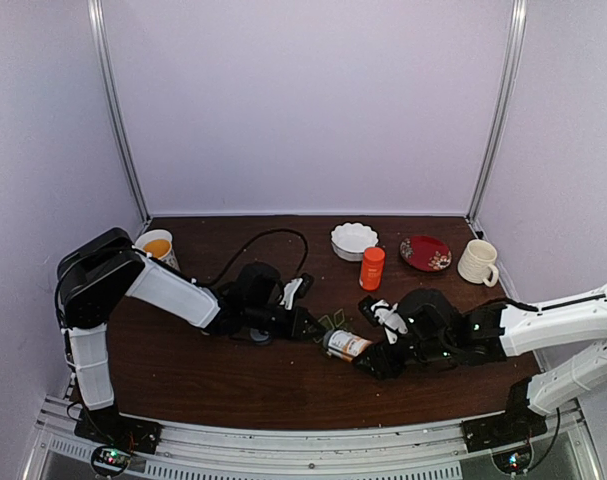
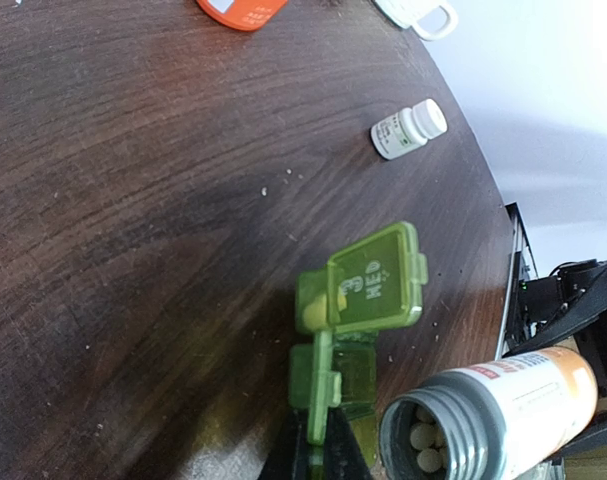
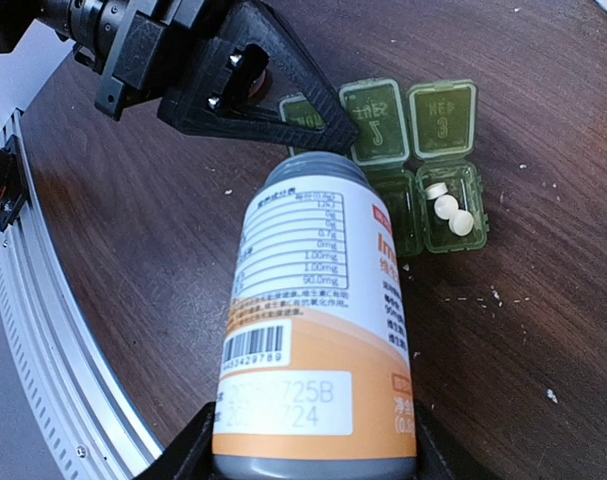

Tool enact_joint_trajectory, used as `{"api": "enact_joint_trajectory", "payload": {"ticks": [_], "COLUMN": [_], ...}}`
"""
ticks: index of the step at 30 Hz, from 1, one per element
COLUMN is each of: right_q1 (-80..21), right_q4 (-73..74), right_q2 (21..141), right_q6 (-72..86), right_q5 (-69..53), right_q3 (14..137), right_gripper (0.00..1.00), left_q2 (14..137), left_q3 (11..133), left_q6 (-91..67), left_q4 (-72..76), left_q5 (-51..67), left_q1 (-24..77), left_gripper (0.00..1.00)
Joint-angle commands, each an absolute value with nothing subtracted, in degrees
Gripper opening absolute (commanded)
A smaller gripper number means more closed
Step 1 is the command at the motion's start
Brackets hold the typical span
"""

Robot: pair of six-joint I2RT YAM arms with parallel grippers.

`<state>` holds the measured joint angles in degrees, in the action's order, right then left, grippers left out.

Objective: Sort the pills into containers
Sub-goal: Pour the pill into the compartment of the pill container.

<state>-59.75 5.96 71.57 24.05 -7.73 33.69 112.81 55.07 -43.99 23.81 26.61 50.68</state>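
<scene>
Top external: wood table (image 1: 233, 385), lilac walls (image 1: 303, 100); right hand (image 3: 313, 455) clasps bottle (image 3: 313, 300), left hand (image 2: 318, 455) seemingly pinches pill box (image 2: 368, 290).

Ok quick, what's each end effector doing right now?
Left end effector: closed on the small dark-green plastic pill box.
Right end effector: closed on the grey-necked orange-and-white labelled bottle.

The left arm (image 1: 173, 290) and right arm (image 1: 558, 325) wear white shells over black joints, with thin black cables (image 1: 273, 232) and small green lights (image 1: 475, 326).
</scene>
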Motion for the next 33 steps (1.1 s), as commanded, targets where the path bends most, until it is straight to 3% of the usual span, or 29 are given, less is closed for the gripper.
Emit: {"api": "enact_joint_trajectory", "payload": {"ticks": [1, 6, 10, 13, 17, 20, 24, 27, 30, 33], "right_q1": [-59.5, -59.5, -59.3, -59.2, -59.1, -59.2, -59.1, -59.0, -58.9, -59.0], "right_q4": [6.4, 2.7, 9.9, 1.9, 8.1, 2.3, 9.0, 1.4, 9.5, 2.0], "right_q2": [70.8, 67.0, 71.7, 69.4, 72.5, 69.7, 72.8, 70.2, 73.8, 71.2], "right_q6": [24.9, 26.1, 24.0, 26.3, 24.4, 26.4, 24.2, 26.9, 24.8, 26.3], "right_q5": [-6.5, -5.9, -7.1, -9.0, -9.3, -9.1, -9.5, -10.0, -9.6, -12.7], "right_q3": [33.9, 32.0, 36.1, 32.1, 35.6, 32.5, 36.3, 32.1, 36.7, 33.3], "right_gripper": [0.0, 0.0, 0.0, 0.0, 0.0, 0.0, 0.0, 0.0, 0.0, 0.0], "left_q2": [112.0, 112.1, 112.3, 112.4, 112.4, 112.4, 112.6, 112.7, 112.8, 113.0], "left_q3": [55.5, 55.8, 56.0, 56.1, 56.0, 56.1, 56.1, 56.2, 56.2, 56.3], "left_q6": [-42.7, -42.7, -42.7, -42.7, -42.9, -42.7, -42.7, -42.8, -42.9, -43.0], "left_q4": [24.5, 24.4, 24.2, 24.2, 24.3, 24.3, 24.2, 24.2, 24.1, 24.1], "left_q5": [26.2, 26.2, 26.2, 26.3, 26.3, 26.4, 26.4, 26.5, 26.4, 26.6], "left_q1": [51.0, 51.0, 51.0, 51.0, 51.1, 51.1, 51.1, 51.1, 51.1, 51.1], "left_gripper": [0.0, 0.0, 0.0, 0.0, 0.0, 0.0, 0.0, 0.0, 0.0, 0.0]}}
